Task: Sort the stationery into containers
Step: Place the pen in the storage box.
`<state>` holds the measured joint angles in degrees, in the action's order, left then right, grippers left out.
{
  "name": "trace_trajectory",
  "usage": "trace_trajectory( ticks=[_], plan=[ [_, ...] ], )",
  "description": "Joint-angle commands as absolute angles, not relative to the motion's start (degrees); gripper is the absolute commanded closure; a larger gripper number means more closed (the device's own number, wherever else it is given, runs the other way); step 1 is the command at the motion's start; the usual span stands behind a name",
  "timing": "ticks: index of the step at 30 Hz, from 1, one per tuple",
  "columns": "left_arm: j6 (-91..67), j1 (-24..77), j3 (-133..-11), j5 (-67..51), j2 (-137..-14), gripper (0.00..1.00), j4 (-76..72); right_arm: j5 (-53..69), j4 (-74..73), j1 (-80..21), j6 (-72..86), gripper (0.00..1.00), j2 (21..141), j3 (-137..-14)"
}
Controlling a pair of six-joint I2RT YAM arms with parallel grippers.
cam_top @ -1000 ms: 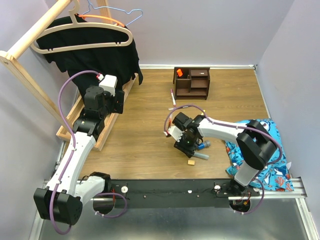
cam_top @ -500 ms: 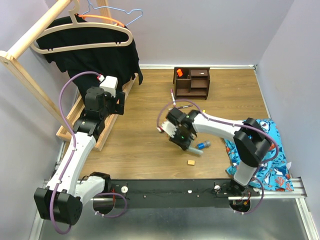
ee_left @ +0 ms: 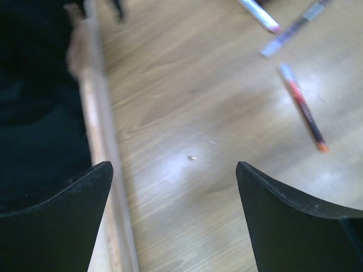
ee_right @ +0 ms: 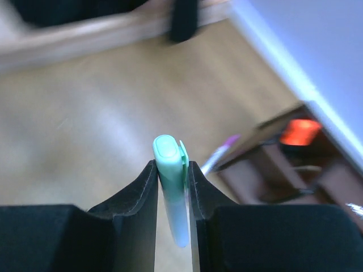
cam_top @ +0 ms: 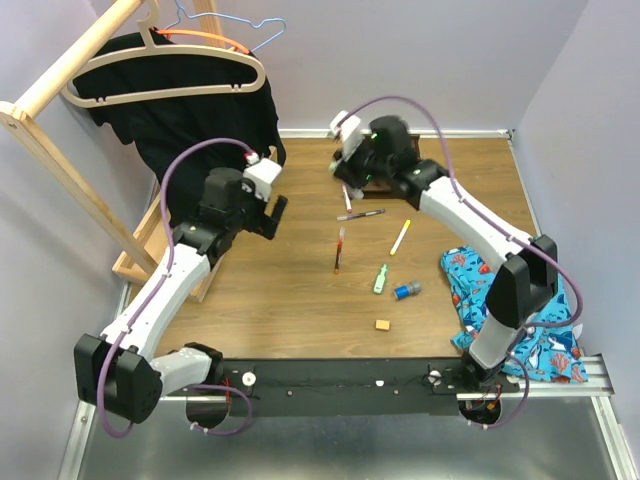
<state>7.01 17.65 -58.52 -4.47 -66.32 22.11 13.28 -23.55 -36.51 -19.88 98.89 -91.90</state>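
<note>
Pale purple walls [cam_top: 450, 60] close in the brown wood floor [cam_top: 290, 290] at the back and on the right. On the left edge a big light wooden clothes rack [cam_top: 60, 75] w/ a black cloth [cam_top: 200, 110] takes up room. A blue fish-print cloth [cam_top: 525, 320] lies by the right wall. The most open floor is mid-left, btw the rack and the pens.

A dark brown wooden organizer [ee_right: 295, 164] stands by the back wall. The R arm reaches over it and hides most of it from the top.

The R gripper [ee_right: 171, 165] is narrow. It pinches a pale green marker [ee_right: 168, 152] that sticks up btw its 2 black fingers, up in the air near the organizer.

The L gripper [ee_left: 173, 164] is wide apart w/ nothing in it. It hangs over bare floor, just beside the rack's wooden bottom rail [ee_left: 99, 130].

Lying on the floor:
- a thin red pen [cam_top: 340, 248]
- a thin purple pen [cam_top: 360, 214]
- a thin pink pen [cam_top: 346, 197], closest to the organizer
- a yellow highlighter [cam_top: 400, 237]
- a green highlighter [cam_top: 381, 278]
- a small blue-capped tube [cam_top: 405, 291], just beside the green highlighter
- a tiny orange block [cam_top: 382, 324], nearest the arm bases
</note>
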Motion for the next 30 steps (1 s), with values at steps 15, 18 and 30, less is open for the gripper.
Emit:
trace_trajectory(
  ticks=[15,18,30],
  plan=[
    [9.67,22.24,-59.5,-6.77,-73.37,0.01,14.67,3.51,23.64,-24.08,-7.12,0.99,113.73,-94.22],
    [9.67,22.24,-62.48,-6.85,-75.75,0.01,15.99,3.26,25.04,-23.12,-7.91,0.99,114.87,-94.48],
    [9.84,22.85,-68.38,-6.24,-82.0,0.01,16.17,2.55,20.83,-20.48,-8.26,0.99,120.84,-97.03]
  ],
)
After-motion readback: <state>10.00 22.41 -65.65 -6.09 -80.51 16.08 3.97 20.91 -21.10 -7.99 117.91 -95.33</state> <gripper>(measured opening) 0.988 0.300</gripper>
